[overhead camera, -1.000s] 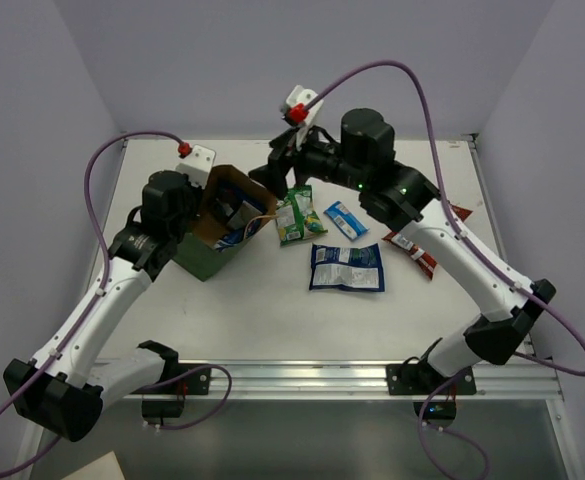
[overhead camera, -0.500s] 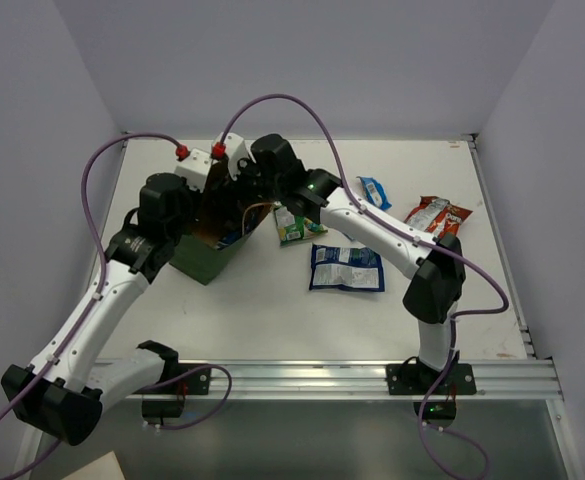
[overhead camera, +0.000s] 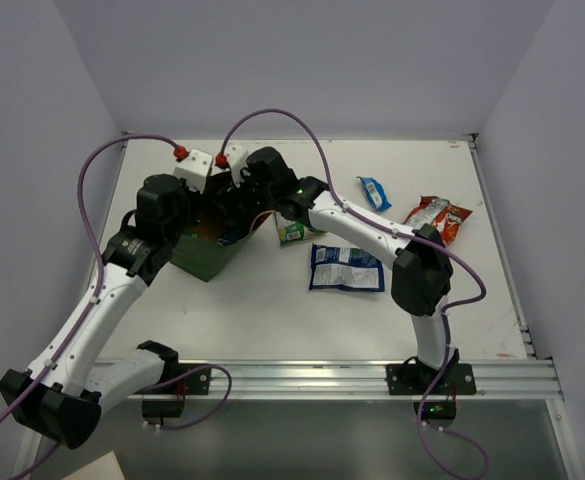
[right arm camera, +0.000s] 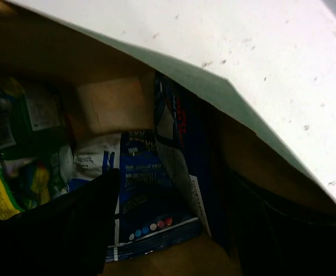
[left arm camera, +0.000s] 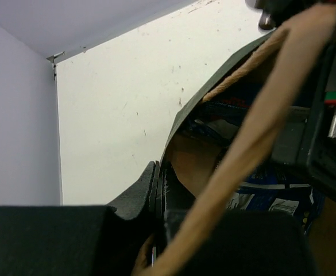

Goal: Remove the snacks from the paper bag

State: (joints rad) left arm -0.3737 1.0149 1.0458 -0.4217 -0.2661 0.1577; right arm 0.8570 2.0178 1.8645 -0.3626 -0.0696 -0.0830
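Observation:
The dark green paper bag [overhead camera: 204, 258] stands at the left of the table. My left gripper [overhead camera: 192, 203] is shut on its rim; in the left wrist view the fingers [left arm camera: 156, 187] pinch the bag wall [left arm camera: 185, 115], and a tan handle [left arm camera: 254, 132] crosses in front. My right gripper [overhead camera: 231, 204] is inside the bag mouth, open [right arm camera: 179, 230], straddling two blue-and-white packets [right arm camera: 142, 195] without touching them. A green packet [right arm camera: 4, 167] lies beside them. On the table lie a green packet [overhead camera: 292, 231], a blue-and-white packet [overhead camera: 345, 268], a small blue bar [overhead camera: 374, 192] and a red-orange chip bag [overhead camera: 439, 214].
The right arm [overhead camera: 357, 222] stretches across the table above the green packet. The left arm's purple cable [overhead camera: 102, 165] loops over the back left corner. Walls close in the table at the back and on both sides.
My right arm swung left from over the table and pushed its gripper down into the bag mouth. The small blue bar at the back right is now in view. The left gripper kept its hold.

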